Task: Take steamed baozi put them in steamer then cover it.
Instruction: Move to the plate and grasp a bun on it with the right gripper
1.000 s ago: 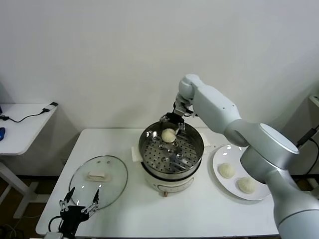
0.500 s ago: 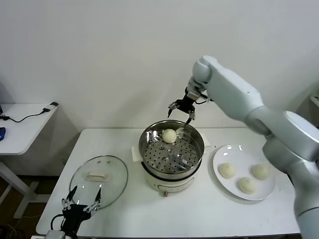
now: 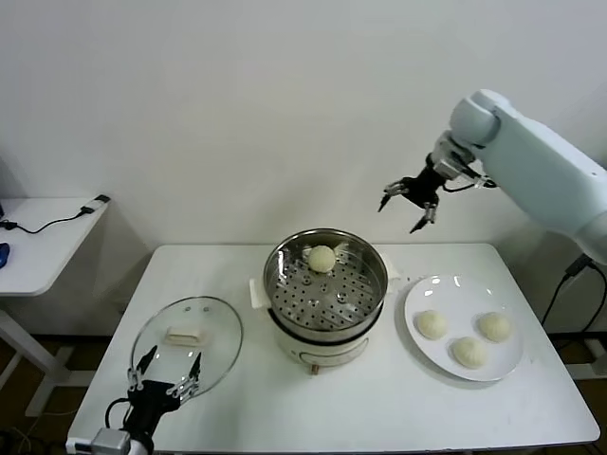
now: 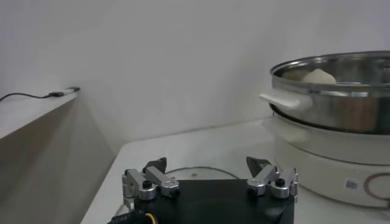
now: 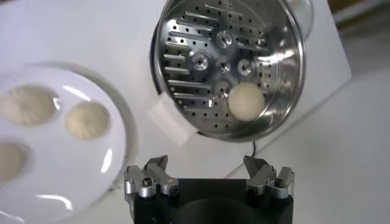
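Observation:
One cream-white baozi [image 3: 321, 257] [image 5: 246, 100] [image 4: 319, 77] lies at the back of the steel steamer [image 3: 365, 284] [image 5: 183, 55] [image 4: 341, 106] on its white cooker base. Three more baozi [image 3: 432, 324] [image 3: 494, 326] [image 3: 469, 352] [image 5: 87, 119] rest on the white plate [image 3: 417, 294] to the steamer's right. My right gripper [image 3: 408, 201] [image 5: 206, 164] hangs open and empty high in the air, above the gap between steamer and plate. The glass cover [image 3: 161, 355] [image 4: 195, 173] with its white handle [image 3: 185, 335] lies flat on the table at the left. My left gripper [image 3: 165, 368] [image 4: 207, 165] stands open at the cover's near edge.
A white side table [image 3: 43, 237] with a cable and a small device stands at the far left. The white wall is close behind the work table [image 3: 332, 398].
My right gripper has risen out of the steamer and swung right towards the plate, leaving the baozi in the basket. The third baozi on the plate has come into sight.

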`<state>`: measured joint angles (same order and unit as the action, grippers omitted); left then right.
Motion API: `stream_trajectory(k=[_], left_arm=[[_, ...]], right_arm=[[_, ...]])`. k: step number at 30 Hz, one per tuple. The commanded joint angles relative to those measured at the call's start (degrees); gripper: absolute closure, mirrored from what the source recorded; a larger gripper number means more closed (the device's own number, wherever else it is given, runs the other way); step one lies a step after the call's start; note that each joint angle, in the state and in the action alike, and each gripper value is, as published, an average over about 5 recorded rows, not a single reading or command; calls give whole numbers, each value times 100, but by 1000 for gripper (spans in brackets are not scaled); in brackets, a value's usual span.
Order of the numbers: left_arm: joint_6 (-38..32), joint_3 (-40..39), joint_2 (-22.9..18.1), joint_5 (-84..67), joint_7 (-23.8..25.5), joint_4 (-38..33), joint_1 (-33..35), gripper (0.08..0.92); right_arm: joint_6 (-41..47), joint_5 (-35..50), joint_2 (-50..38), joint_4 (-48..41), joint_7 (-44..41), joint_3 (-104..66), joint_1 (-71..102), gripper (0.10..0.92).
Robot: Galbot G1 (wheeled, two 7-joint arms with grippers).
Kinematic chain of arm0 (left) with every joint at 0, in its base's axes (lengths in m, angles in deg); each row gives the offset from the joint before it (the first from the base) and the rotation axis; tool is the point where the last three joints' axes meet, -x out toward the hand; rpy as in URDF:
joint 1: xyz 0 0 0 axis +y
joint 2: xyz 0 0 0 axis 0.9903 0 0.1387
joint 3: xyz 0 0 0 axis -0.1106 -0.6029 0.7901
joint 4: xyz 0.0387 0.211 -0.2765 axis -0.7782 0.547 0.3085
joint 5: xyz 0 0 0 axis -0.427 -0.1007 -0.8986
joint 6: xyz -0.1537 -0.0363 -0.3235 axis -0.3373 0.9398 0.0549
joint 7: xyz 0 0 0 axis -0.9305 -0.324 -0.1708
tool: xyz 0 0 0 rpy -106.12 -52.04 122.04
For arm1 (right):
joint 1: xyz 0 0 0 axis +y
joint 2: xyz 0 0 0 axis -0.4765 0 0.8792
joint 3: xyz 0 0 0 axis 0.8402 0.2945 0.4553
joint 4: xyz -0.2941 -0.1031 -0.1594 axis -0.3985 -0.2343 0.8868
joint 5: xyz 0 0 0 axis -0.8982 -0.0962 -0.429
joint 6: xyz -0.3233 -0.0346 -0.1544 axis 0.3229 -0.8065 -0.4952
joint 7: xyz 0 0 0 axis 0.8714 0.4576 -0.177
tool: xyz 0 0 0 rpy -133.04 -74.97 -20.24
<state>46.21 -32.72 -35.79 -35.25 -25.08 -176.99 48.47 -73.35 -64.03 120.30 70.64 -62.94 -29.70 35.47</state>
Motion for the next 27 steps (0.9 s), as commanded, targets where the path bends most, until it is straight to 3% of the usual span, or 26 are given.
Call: stream_trajectory(k=[1, 7, 15, 27], left_arm=[[74, -15, 91, -22, 16, 47, -64, 177], [115, -41, 126, -87, 4, 15, -59, 177], [123, -60, 137, -74, 22, 31, -13, 177], [92, -25, 127, -67, 19, 32, 53, 177]], right_arm=[[4788, 224, -1571, 1367, 476, -317, 863, 203], [4863, -109, -1834, 1787, 805, -1067, 2115, 203], [4448, -977, -1518, 1772, 871, -1924, 3439, 203], [4259, -1619, -902, 1399, 1074, -2120, 3880, 203]])
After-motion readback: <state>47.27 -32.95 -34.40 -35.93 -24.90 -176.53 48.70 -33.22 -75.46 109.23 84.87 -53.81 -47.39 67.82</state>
